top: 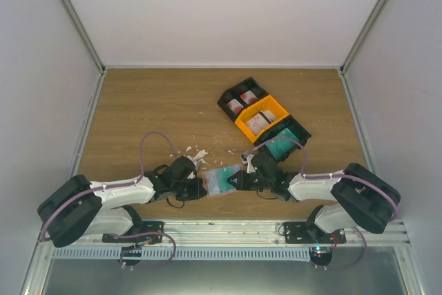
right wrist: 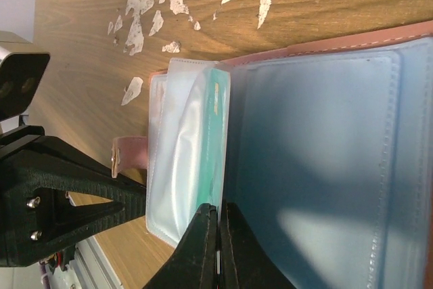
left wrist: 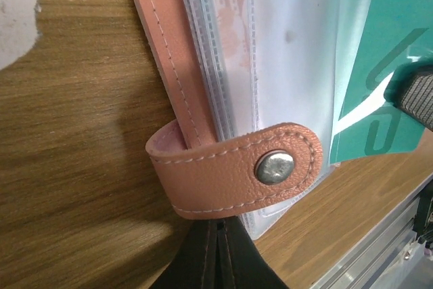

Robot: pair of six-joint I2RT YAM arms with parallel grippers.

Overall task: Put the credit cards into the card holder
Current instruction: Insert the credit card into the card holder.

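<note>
The card holder point(top: 219, 179) is lying open on the counter point(top: 152, 108) near its front edge, between the two tools. Its salmon-pink cover is facing down and its clear sleeves point(right wrist: 318, 153) are fanning upward. A teal card point(left wrist: 385, 93) is sitting partly inside one sleeve. In the right wrist view its edge point(right wrist: 218, 133) is showing between two sleeve layers.

The left tool point(top: 199, 186) is pinching the card holder at the pink snap strap point(left wrist: 223, 170), with its fingers point(left wrist: 203, 262) pressing tight together just under the strap. The right tool point(top: 239, 181) is reaching in from the opposite side. Its fingers point(right wrist: 233, 255) are closing narrow on the edge of a clear sleeve, right beside the teal card.

White crumbs point(top: 197, 153) are lying scattered on the wood just behind the card holder. Farther back, three bins are sitting in a diagonal row: a black bin point(top: 226, 96) with white-and-red cards point(top: 242, 100), an orange bin point(top: 243, 124), and a second black bin point(top: 302, 132) with teal cards point(top: 280, 147).
</note>
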